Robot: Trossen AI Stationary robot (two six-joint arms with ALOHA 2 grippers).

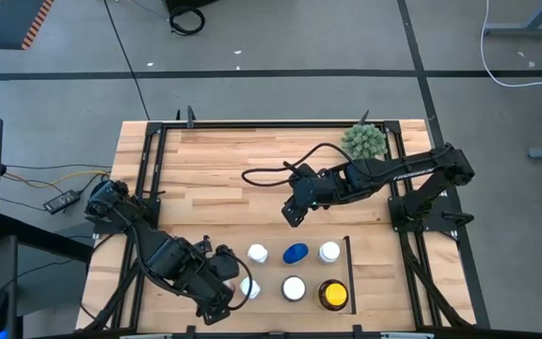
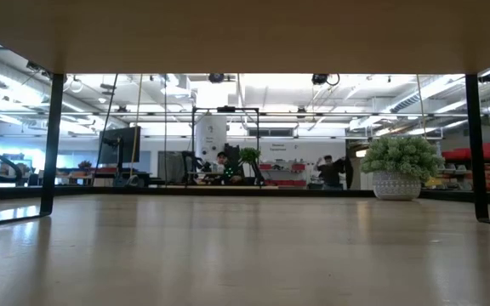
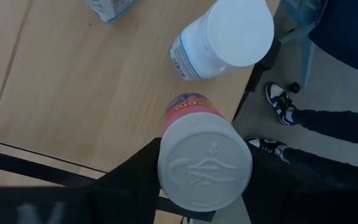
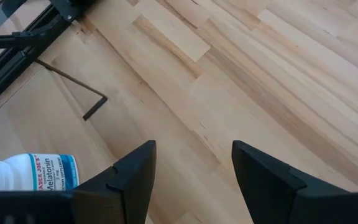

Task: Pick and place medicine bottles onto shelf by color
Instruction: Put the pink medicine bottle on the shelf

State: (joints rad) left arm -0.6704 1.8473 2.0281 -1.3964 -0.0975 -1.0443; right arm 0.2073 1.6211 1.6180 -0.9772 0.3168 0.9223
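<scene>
Bottles on your table (image 1: 215, 169): six show in the high view, all upright in the shelf (image 1: 348, 273) bay, caps up — four white-capped, one blue bottle (image 1: 295, 252), one amber bottle (image 1: 333, 295) with a yellow cap. Your left gripper (image 3: 201, 186) is clamped on the seventh, the red-bodied bottle (image 3: 204, 158), long axis vertical, white cap up, at the near edge beside a white-capped bottle (image 3: 225, 37). Your right gripper (image 4: 191, 165) hangs over bare wood mid-table, fingers apart, holding nothing.

Seven medicine bottles (image 1: 294, 288), one plant (image 1: 363, 141), one shelf (image 1: 374, 282), two arms.
</scene>
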